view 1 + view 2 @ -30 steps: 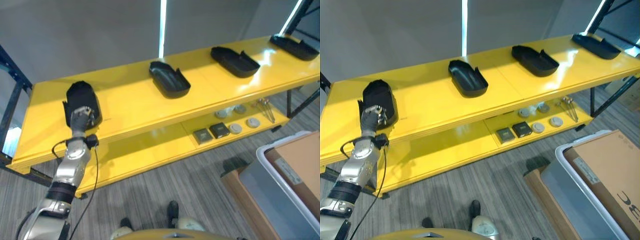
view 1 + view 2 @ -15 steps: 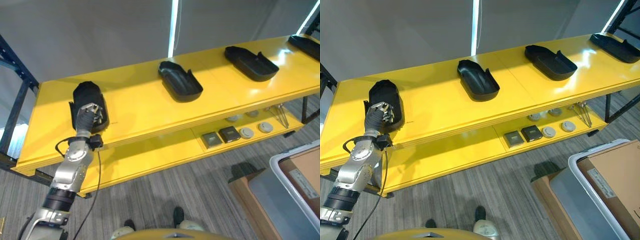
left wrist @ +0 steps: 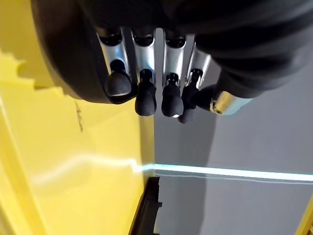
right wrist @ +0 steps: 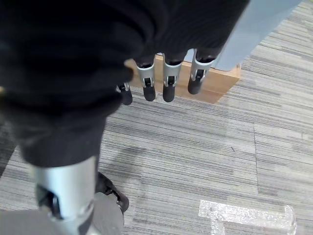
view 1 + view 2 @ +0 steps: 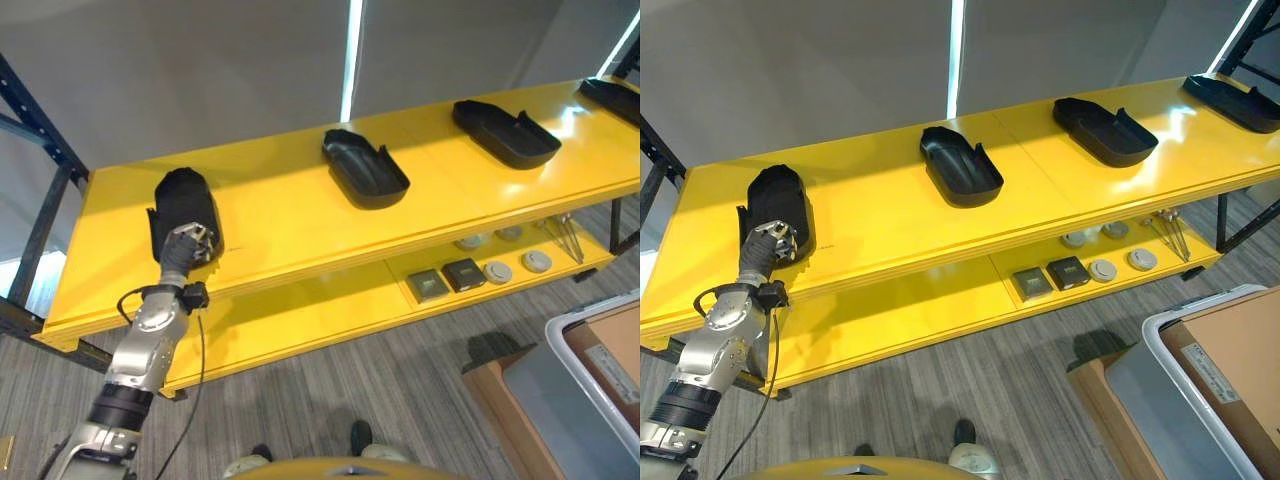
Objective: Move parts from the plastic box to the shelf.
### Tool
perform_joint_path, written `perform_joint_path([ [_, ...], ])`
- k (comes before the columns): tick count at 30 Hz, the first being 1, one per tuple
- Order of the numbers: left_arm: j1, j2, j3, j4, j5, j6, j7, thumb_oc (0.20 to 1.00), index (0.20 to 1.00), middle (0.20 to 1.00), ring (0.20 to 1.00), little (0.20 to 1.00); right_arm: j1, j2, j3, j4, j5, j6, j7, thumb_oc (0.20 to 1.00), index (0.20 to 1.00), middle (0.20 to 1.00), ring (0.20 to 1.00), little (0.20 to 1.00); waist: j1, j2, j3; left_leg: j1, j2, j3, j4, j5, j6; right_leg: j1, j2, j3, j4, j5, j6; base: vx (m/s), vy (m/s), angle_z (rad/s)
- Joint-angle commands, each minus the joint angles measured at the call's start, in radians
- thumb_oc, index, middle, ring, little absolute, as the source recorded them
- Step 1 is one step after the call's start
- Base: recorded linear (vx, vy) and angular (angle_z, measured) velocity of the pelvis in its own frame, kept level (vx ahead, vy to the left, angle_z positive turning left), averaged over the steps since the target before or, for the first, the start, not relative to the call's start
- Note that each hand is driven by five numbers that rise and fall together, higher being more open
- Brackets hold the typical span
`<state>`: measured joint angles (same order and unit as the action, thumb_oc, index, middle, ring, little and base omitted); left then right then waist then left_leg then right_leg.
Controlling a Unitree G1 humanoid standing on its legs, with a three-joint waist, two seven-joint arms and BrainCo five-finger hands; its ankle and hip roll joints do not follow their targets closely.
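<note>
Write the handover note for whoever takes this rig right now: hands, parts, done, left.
Left hand: fingers closed at the near end of the leftmost black part on the shelf's top board, gripping nothing.
Right hand: idle, open, over the floor.
Done: four black parts lie along the top board.
Left: the plastic box stands at lower right; a cardboard box is visible inside, so check it.
</note>
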<state>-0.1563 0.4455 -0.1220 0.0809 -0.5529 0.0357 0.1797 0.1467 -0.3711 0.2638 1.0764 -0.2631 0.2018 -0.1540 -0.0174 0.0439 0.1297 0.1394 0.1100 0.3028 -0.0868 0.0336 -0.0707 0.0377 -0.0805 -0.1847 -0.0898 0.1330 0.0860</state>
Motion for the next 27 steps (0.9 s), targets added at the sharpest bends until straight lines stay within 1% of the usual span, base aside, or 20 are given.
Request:
perform_joint_path([
  [1,-0.021,0.011,-0.013,-0.055,-0.001,-0.067,-0.032,0.200,0.200,0.200,0.200,0.200,-0.007,-0.007,0.009,0.038,0.000,0.006,-0.012,1.000,1.000,1.000,1.000,1.000,0.005,-0.031,0.003,-0.035,-0.005,-0.011,0.028,-0.061,0.020,0.036,-0.070,0.001,0.003,-0.089,0.072,0.00,0.000,0.00],
  [3,-0.005,0.001,-0.019,-0.042,0.003,-0.072,-0.024,0.200,0.200,0.200,0.200,0.200,-0.005,-0.004,0.012,0.036,0.001,0.008,-0.015,1.000,1.000,1.000,1.000,1.000,0.007,-0.031,0.003,-0.035,-0.004,-0.011,0.031,-0.061,0.019,0.038,-0.071,-0.001,0.003,-0.089,0.072,0.00,0.000,0.00],
  [6,-0.001,0.000,-0.025,-0.009,0.007,-0.105,-0.011,0.200,0.200,0.200,0.200,0.200,-0.006,-0.007,0.018,0.030,0.005,0.016,-0.014,1.000,1.000,1.000,1.000,1.000,0.007,-0.033,0.003,-0.033,-0.004,-0.012,0.031,-0.061,0.021,0.040,-0.071,-0.001,0.003,-0.089,0.071,0.00,0.000,0.00],
  [17,-0.007,-0.013,-0.026,0.074,0.028,-0.118,0.056,0.200,0.200,0.200,0.200,0.200,-0.003,-0.006,0.023,0.043,0.006,0.005,-0.016,1.000,1.000,1.000,1.000,1.000,0.003,-0.035,0.004,-0.029,-0.004,-0.013,0.034,-0.064,0.021,0.044,-0.071,0.002,0.003,-0.091,0.071,0.00,0.000,0.00],
  [20,-0.021,-0.028,-0.025,0.152,-0.011,-0.125,0.086,0.200,0.200,0.200,0.200,0.200,-0.001,-0.007,0.028,0.042,-0.002,0.005,-0.017,1.000,1.000,1.000,1.000,1.000,-0.004,-0.036,0.001,-0.026,-0.004,-0.010,0.031,-0.062,0.021,0.043,-0.069,0.007,0.003,-0.090,0.071,0.00,0.000,0.00],
  [22,-0.049,-0.043,-0.029,0.235,0.001,-0.147,0.102,0.200,0.200,0.200,0.200,0.200,-0.002,-0.009,0.038,0.036,-0.004,0.009,-0.016,1.000,1.000,1.000,1.000,1.000,-0.012,-0.039,0.001,-0.025,-0.003,-0.006,0.033,-0.063,0.022,0.042,-0.068,0.011,0.004,-0.091,0.072,0.00,0.000,0.00],
  [27,-0.072,-0.058,-0.028,0.301,0.014,-0.156,0.126,0.200,0.200,0.200,0.200,0.200,-0.009,-0.011,0.043,0.043,-0.008,0.003,-0.015,1.000,1.000,1.000,1.000,1.000,-0.018,-0.041,0.003,-0.027,-0.001,-0.006,0.037,-0.066,0.022,0.038,-0.068,0.016,0.007,-0.094,0.073,0.00,0.000,0.00],
])
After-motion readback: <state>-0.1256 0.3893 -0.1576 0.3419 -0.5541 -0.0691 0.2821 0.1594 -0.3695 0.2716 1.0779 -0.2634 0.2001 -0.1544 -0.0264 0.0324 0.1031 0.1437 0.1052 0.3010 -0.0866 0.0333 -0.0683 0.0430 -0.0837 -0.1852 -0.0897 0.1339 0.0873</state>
